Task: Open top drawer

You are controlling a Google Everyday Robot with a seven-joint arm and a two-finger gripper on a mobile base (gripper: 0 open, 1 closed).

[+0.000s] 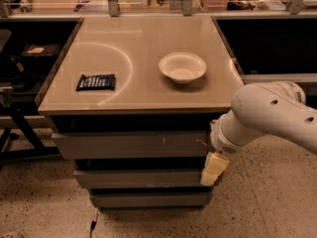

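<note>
Top drawer (131, 145), wide grey scratched metal, looks shut under the front edge of the beige worktop (148, 90); the cream end effector (214, 168) hangs below the front-right corner, its grip impossible to tell, so the whole pull remains

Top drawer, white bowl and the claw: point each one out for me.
top drawer (129, 145), camera view, middle of its flat grey front.
white bowl (182, 68), camera view, centre of its inside.
claw (210, 174), camera view, its pale lower end, just below the top drawer's right end.
</note>
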